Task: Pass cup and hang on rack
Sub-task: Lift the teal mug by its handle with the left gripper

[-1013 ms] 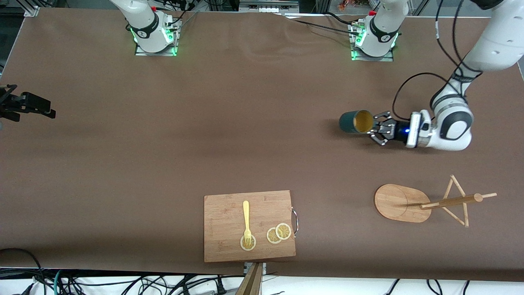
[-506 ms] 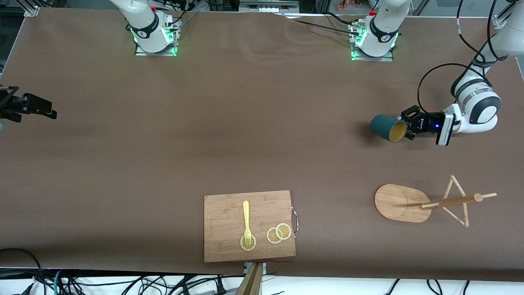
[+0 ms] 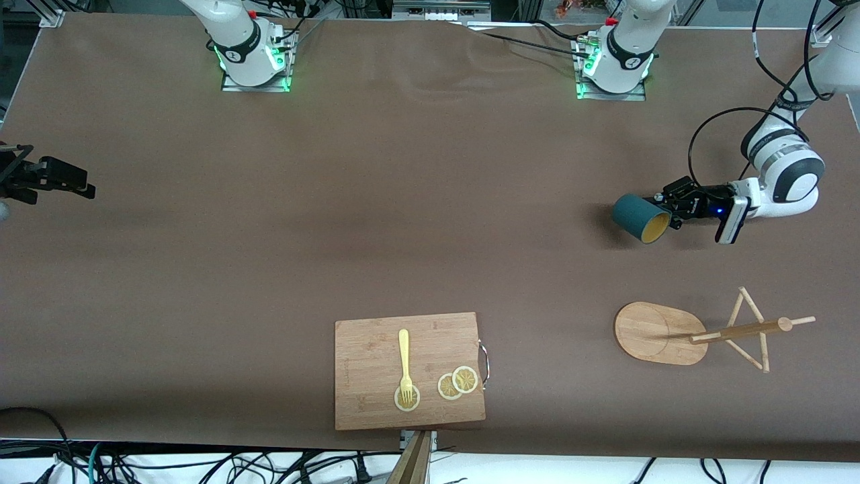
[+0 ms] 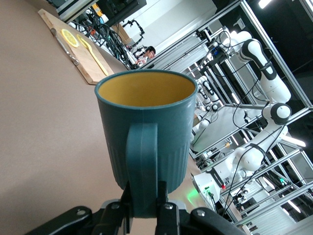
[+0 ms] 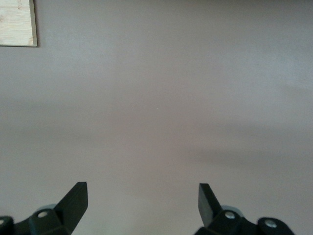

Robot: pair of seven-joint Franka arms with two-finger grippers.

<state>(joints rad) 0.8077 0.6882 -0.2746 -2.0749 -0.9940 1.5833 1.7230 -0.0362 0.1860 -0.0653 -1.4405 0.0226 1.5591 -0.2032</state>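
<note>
The left gripper is clamped on the handle of the cup, holding it tipped sideways in the air over bare table at the left arm's end. The rack stands nearer the front camera, unoccupied. The right gripper waits over bare table at the right arm's end, fingers spread wide and empty.

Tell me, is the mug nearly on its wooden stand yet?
Not yet. Handover looks done: the left gripper is shut on the cup by its handle, carrying it above the table. The right gripper waits open at its own end. Left: hooking the handle onto a peg of the rack, which stands bare.
</note>
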